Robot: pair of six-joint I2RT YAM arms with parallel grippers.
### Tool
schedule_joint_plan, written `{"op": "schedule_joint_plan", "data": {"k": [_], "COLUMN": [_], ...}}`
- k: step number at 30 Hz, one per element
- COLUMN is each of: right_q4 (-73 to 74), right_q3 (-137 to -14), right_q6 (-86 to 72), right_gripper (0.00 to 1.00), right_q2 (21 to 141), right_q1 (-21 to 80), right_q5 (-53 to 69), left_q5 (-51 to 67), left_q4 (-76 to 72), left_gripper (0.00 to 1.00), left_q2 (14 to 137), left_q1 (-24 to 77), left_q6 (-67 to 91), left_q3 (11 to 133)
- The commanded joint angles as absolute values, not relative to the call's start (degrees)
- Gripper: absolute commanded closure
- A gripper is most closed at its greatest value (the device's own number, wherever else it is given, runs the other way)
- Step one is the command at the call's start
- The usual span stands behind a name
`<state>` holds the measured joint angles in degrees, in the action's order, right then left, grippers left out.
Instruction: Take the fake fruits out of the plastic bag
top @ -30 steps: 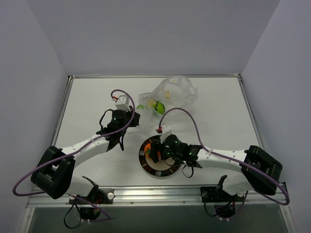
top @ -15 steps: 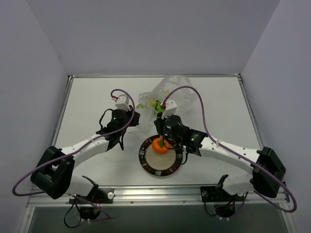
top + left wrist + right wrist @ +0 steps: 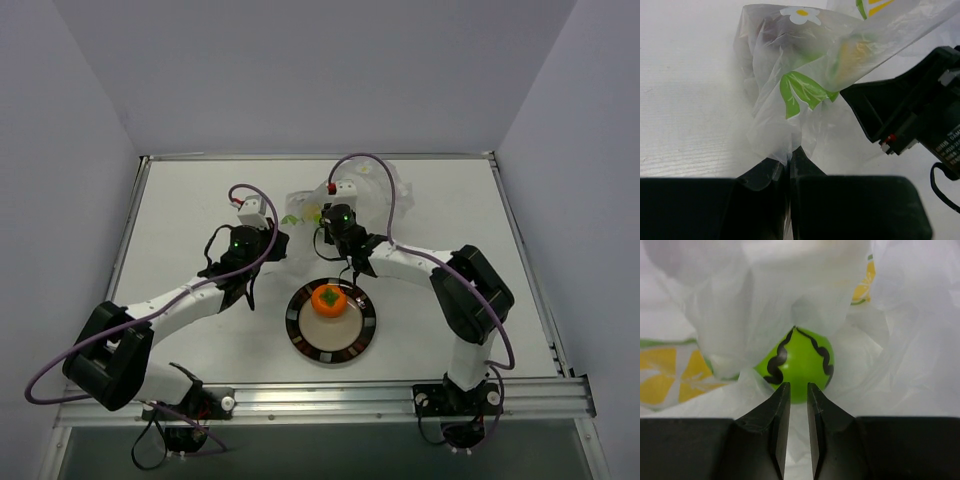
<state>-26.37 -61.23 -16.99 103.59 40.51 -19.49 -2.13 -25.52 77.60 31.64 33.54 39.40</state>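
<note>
A: The right gripper sits at the mouth of the plastic bag, its fingers only a crack apart and nothing between them. The green fruit lies just beyond the tips, with film draped over its top and sides.

B: So what is the worry?

A: That gap looks far too slim for the fruit. If the gripper pushes in as it is, I expect the tips to nudge the glossy ball deeper into the bag. If it spreads late, a finger may catch a fold and clamp film along with the fruit.

B: And the other side?

A: The left gripper is pinched tight on a corner of the bag, holding the film up off the counter. The grip is on a thin bunch of plastic. A tug from the right arm could slide the film out, and the mouth would slump over the fruit.

B: Where does the rest stand?

A: The orange fruit rests on the plate, near the bag. A dragged bag might knock it and set it rolling. The maroon fruit I cannot pick out for certain; I judge it lies behind the film.
</note>
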Motion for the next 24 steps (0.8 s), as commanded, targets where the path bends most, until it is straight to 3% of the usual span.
{"op": "schedule_joint_plan", "data": {"k": [1,12,24], "right_q4": [-31.38,-30.77,-25.14], "right_q3": [-65.12,-69.96,-77.95], "right_q6": [-20.47,-27.59,-33.04], "right_gripper": [0.83,0.45,0.29], "right_q2": [105.46,111.53,117.86], "right_q1": [39.38,39.11,38.58], "right_q5": [-22.76,-27.33,-23.56], "left_q5": [-1.41,-1.41,-1.50], "left_q4": [-26.19,-26.46,-26.28], "left_gripper": [0.98,0.98,0.98], "left_q2": [76.38,76.90,77.26], "left_q1": [32.34,32.34,32.34], "left_q6": [32.78,32.96,33.05], "left_q3": [39.99,40.08,40.08]}}
